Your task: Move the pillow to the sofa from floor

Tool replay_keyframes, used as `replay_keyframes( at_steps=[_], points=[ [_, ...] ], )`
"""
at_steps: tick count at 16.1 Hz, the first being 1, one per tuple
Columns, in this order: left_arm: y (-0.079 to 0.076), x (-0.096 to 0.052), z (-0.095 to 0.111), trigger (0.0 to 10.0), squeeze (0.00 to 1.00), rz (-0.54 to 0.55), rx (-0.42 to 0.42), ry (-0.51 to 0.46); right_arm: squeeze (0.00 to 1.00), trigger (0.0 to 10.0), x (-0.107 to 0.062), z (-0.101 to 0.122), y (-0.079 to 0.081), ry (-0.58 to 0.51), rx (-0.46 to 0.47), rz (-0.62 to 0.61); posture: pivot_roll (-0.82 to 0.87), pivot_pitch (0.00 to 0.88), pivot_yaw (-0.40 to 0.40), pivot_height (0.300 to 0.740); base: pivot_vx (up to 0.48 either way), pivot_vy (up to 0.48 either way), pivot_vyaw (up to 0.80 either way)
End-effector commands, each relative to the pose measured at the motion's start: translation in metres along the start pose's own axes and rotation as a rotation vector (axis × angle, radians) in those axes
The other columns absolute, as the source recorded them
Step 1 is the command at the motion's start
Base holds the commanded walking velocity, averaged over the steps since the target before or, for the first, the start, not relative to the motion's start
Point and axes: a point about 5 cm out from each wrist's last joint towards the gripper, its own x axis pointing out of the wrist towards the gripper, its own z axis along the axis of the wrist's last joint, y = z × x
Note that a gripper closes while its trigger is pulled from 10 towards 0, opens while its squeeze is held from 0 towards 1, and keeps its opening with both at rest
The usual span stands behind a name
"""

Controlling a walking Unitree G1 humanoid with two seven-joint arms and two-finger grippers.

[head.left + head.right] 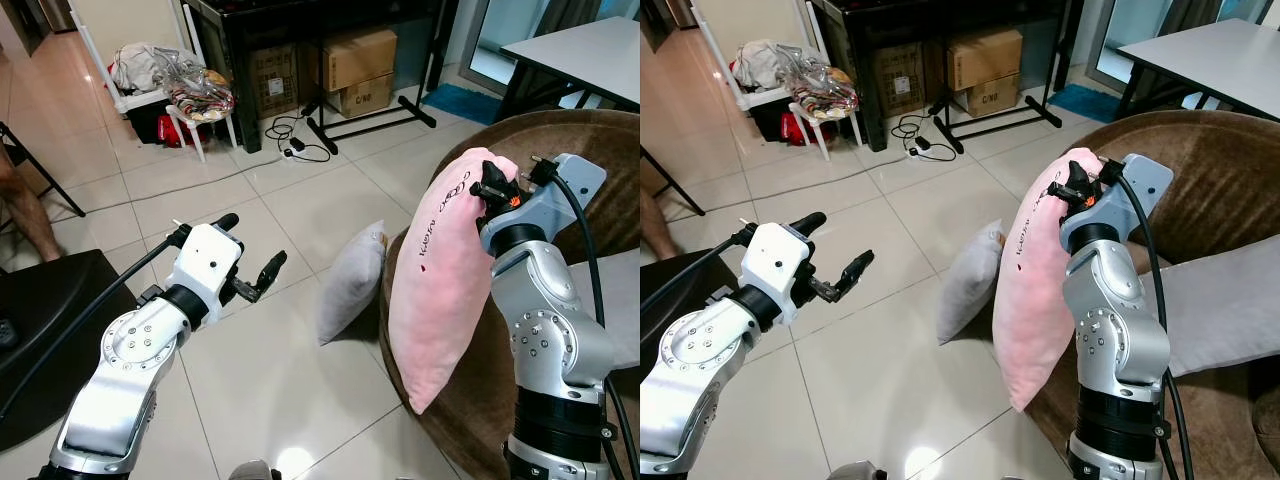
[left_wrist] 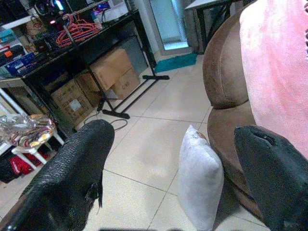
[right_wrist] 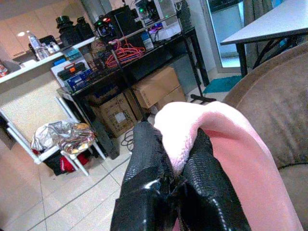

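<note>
Pink pillow [image 1: 447, 280] pinched in right claw [image 3: 175, 166] at brown sofa [image 1: 600, 160] edge; left claw [image 1: 248, 252] spread over tiled floor [image 1: 300, 200]; grey pillow [image 1: 352, 282] leans against sofa.

- Bare floor tiles [image 1: 270, 360] lie wide open ahead.
- Grey pillow [image 1: 352, 282] leans against the brown sofa [image 1: 590, 150], blocking the gap beside the hanging pink pillow [image 1: 440, 290].

We see the sofa [image 1: 590, 180] on our right, with a pillow [image 1: 445, 280] hanging against its front edge from our right gripper [image 1: 492, 190]. A second pillow [image 1: 352, 283] stands on the floor [image 1: 280, 370] just left of it. Boxes [image 1: 350, 70] sit under the table [image 1: 300, 15] behind. Our left gripper [image 1: 252, 255] hovers over the floor, left.
</note>
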Motion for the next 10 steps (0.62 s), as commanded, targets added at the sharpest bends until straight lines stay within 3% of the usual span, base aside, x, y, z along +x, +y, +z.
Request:
replay_keyframes(
  at_steps=[1,10],
  points=[
    [-0.0002,-0.0015,0.0025,10.0,0.0,0.001,0.002,-0.003,0.0,10.0,-0.0012,0.0099,0.0053,-0.042,0.0,0.021,-0.05,0.0,0.043,0.74,0.0,0.0,0.0],
    [0.0028,-0.0016,0.0025,10.0,0.0,0.011,0.01,-0.005,0.0,10.0,0.0002,0.0069,0.0077,-0.038,0.01,0.024,-0.03,0.0,0.036,0.74,0.0,0.0,0.0]
  ],
)
